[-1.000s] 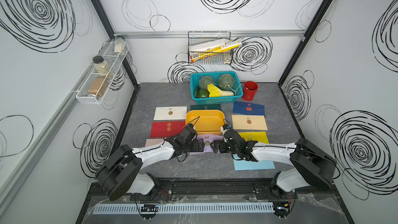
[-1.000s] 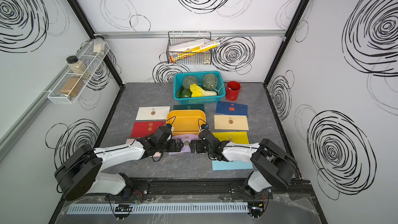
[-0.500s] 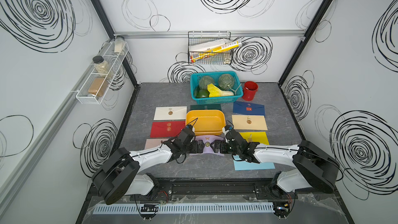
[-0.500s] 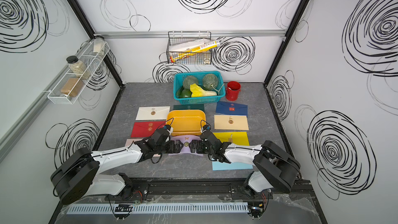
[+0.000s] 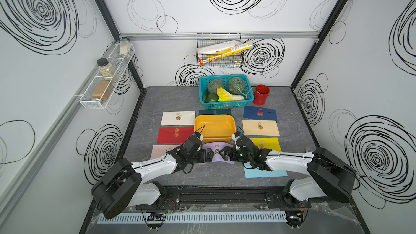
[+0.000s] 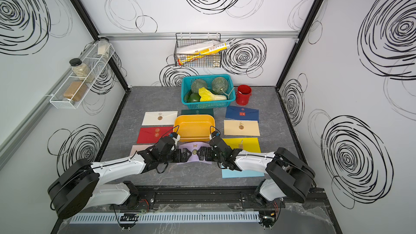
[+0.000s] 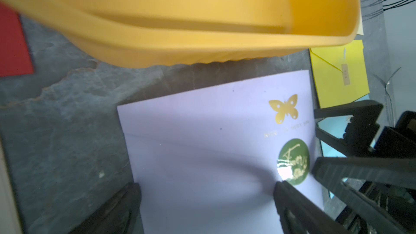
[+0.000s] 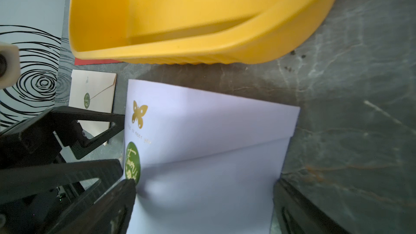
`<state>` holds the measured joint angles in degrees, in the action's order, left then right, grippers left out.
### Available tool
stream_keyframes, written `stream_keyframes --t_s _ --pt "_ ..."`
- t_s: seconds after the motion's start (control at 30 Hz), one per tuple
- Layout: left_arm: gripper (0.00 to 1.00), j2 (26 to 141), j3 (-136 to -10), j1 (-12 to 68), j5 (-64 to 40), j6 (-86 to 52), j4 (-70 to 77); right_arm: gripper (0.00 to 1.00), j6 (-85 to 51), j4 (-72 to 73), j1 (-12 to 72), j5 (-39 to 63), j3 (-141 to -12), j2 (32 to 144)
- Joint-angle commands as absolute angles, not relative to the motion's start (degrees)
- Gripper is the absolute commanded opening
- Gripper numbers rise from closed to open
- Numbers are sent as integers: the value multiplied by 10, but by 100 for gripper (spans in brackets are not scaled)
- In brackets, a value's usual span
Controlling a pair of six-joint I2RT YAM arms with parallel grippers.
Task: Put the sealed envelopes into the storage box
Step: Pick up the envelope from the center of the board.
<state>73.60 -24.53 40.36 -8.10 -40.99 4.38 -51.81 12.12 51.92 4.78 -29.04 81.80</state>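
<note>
At lower centre in both top views, the lilac envelope (image 5: pixel 216 146) lies slightly bowed on the desk (image 5: pixel 171 100), just below the storage box (image 5: pixel 213 127). The left tool (image 5: pixel 209 155) and right tool (image 5: pixel 225 154) face each other over it, jaws wide apart, squeezing it between them. The envelope has a gold butterfly (image 7: pixel 284 108), a small gold line ending "to meet you" (image 8: pixel 139 136), and a green round seal (image 7: pixel 293 162) with unreadable gold script. The other envelopes (image 5: pixel 261 127) lie flat around the box.

Grey stone-look tabletop (image 5: pixel 171 100), coloured envelopes (image 5: pixel 261 127) flat around yellow storage box (image 5: pixel 215 127), teal basket (image 5: pixel 225 104), red bucket (image 5: pixel 260 96)
</note>
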Motion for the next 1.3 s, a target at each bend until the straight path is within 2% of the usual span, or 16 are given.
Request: stream_keyframes --t_s 0.0,0.9,1.13,1.27 --pt "99 756 -234 423 -112 -421 -10 100 -541 39 531 67 -285 822" --pt "99 716 -234 462 -121 -433 -5 100 -534 9 553 43 -297 882" --pt "99 694 -237 464 -132 -419 -16 90 -515 19 560 40 -271 866" --pt "99 682 -250 463 -117 -409 -44 89 -498 16 560 28 -251 840"
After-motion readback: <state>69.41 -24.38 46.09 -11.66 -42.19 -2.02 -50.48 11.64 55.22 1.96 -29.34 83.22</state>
